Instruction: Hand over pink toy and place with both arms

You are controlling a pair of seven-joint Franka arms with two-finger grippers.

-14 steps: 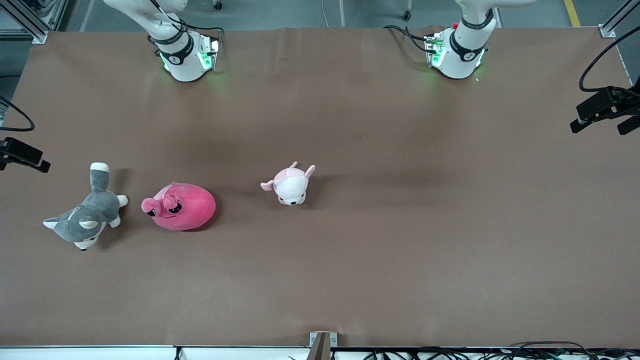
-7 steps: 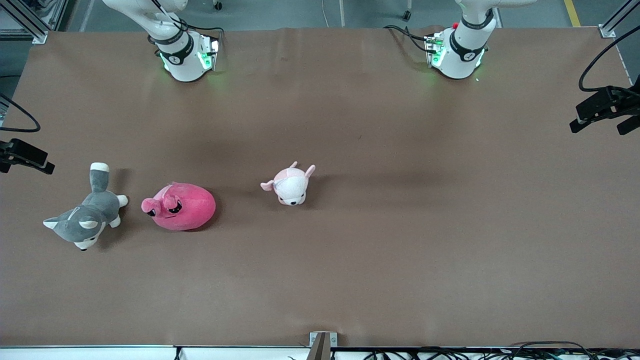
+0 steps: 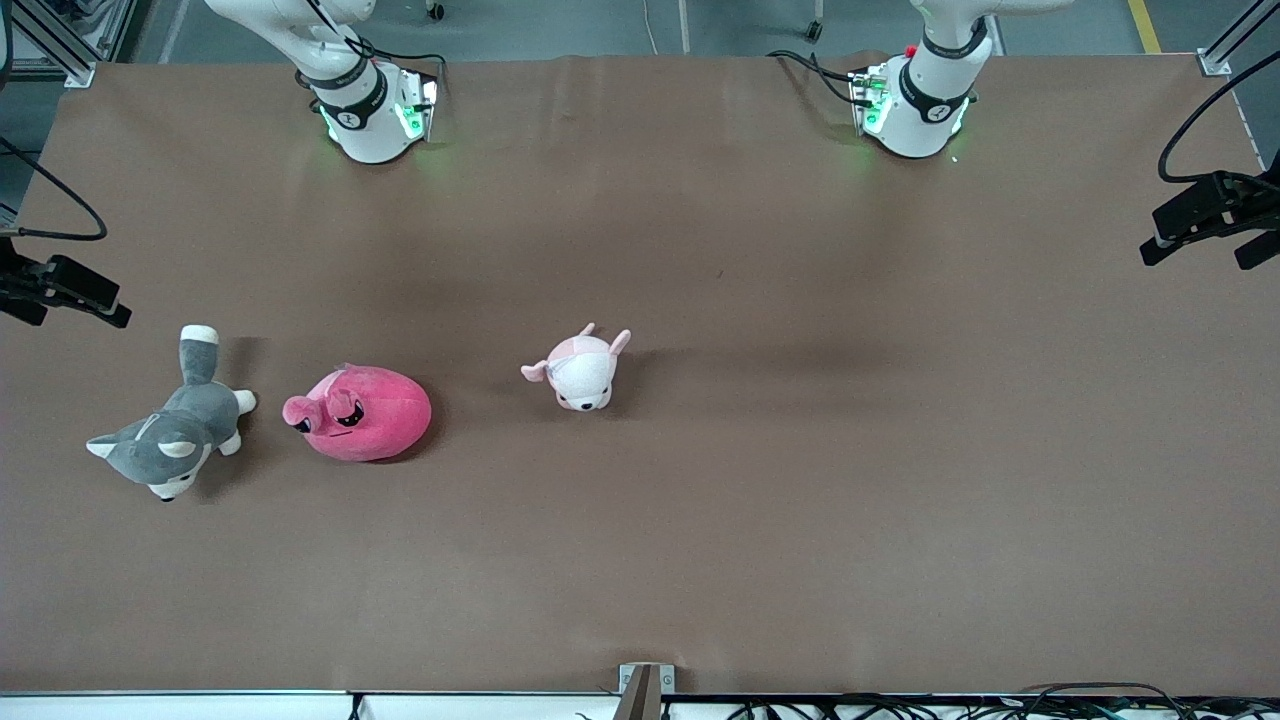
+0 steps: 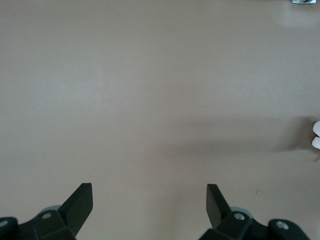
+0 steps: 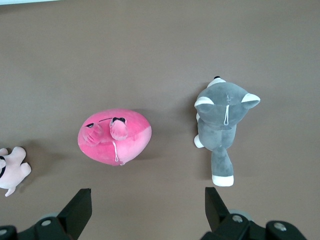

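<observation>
Right wrist view: right pincer (image 5: 145, 210) hangs wide over the tabletop (image 3: 800, 450), pink toy (image 5: 115, 136) lying below its fingertips, untouched. Since a second ago it has crept inward; left pincer (image 4: 149, 205) stays wide, waiting.

A wide brown counter (image 3: 760, 470) with a matte, slightly creased covering fills almost the whole front view, lit evenly from above with soft shadows. Past its top edge lies a grey floor (image 3: 560, 25) with what looks like a yellow line (image 3: 1143, 25) and a few castor wheels. Aluminium frame posts (image 3: 60, 45) stand at the corners, and black cables (image 3: 900, 708) run along the white near edge.
</observation>
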